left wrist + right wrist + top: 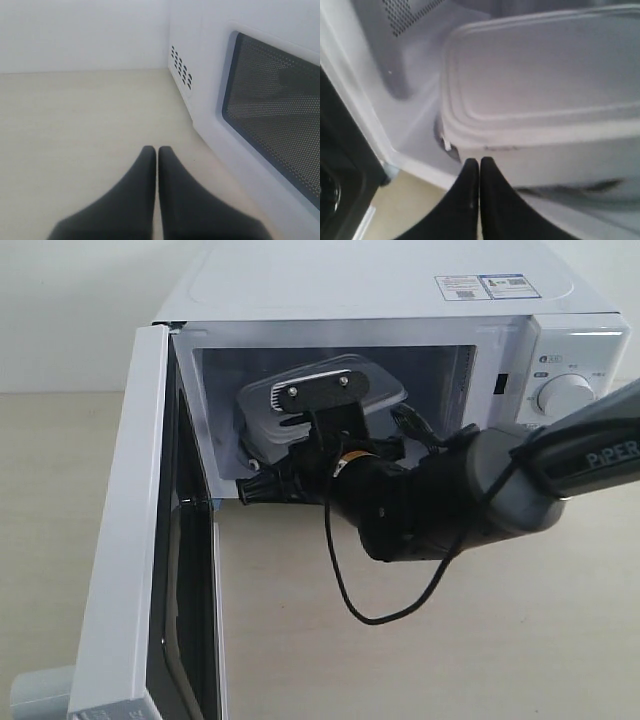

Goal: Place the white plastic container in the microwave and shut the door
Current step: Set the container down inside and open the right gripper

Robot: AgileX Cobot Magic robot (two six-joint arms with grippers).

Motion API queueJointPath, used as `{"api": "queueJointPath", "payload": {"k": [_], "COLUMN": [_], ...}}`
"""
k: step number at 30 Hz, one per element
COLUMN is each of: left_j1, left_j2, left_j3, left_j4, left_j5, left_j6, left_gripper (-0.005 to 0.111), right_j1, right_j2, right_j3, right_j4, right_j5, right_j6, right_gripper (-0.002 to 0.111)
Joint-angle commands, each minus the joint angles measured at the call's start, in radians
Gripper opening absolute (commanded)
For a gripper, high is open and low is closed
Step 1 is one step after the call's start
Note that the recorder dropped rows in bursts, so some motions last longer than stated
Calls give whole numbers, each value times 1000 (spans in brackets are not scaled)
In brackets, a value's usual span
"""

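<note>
The white plastic container (540,85) is already inside the microwave (380,280), lid on, close to the front of the cavity. It looks light and a bit flexy to me, and the smooth plastic is probably slippery. I'd push on the stiff side wall or pinch the lid rim rather than squeeze the middle. The right arm (450,500) reaches in low, jaws pressed together right at the container's front wall and holding nothing. The left jaws are together too, over the counter (75,115) beside the wide-open door (130,540).
</note>
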Motion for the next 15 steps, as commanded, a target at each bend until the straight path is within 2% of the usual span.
{"api": "queueJointPath", "payload": {"k": [1, 8, 15], "left_j1": [1, 1, 1], "left_j2": [-4, -4, -4], "left_j3": [3, 3, 3], "left_j4": [1, 1, 1], "left_j5": [1, 1, 1], "left_j6": [2, 2, 2], "left_gripper": [4, 4, 4], "right_j1": [-1, -18, -51], "right_j2": [56, 111, 75], "right_j3": [-92, -194, -205], "right_j4": [-22, -15, -15], "right_j5": [-8, 27, 180], "right_j6": [8, -13, -28], "right_gripper": [0, 0, 0]}}
